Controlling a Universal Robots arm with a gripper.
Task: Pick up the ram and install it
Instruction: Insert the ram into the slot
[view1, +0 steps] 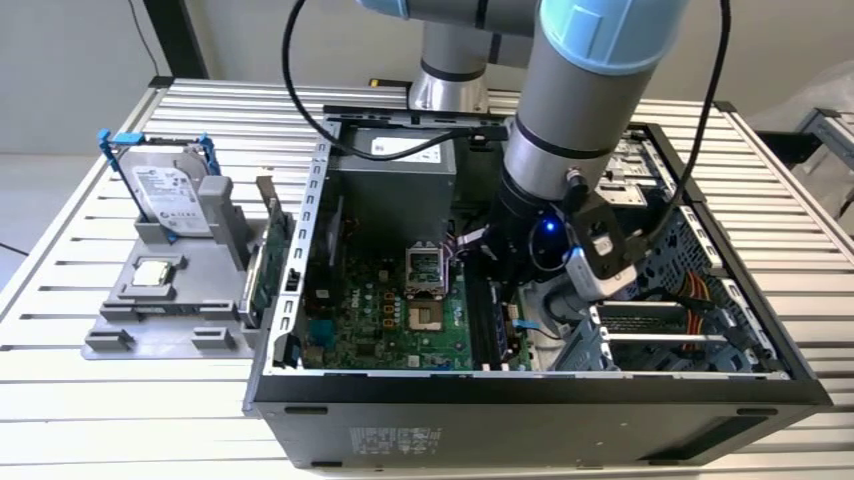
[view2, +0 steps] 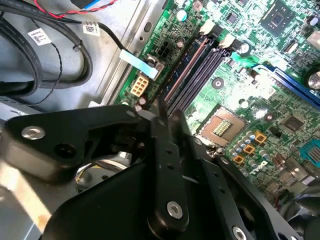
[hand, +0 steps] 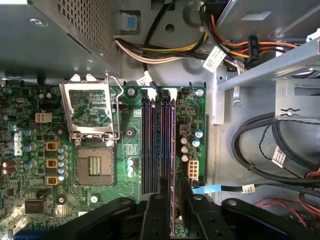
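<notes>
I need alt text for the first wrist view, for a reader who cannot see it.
The black gripper hangs over the motherboard's memory slots, its fingers close around a thin ram stick standing in one slot. Beside the slots is an open processor socket.

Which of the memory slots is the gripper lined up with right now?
The outermost slot, at the board's edge beside the white connector and farthest from the CPU socket. The gripper sits over its middle.
</notes>
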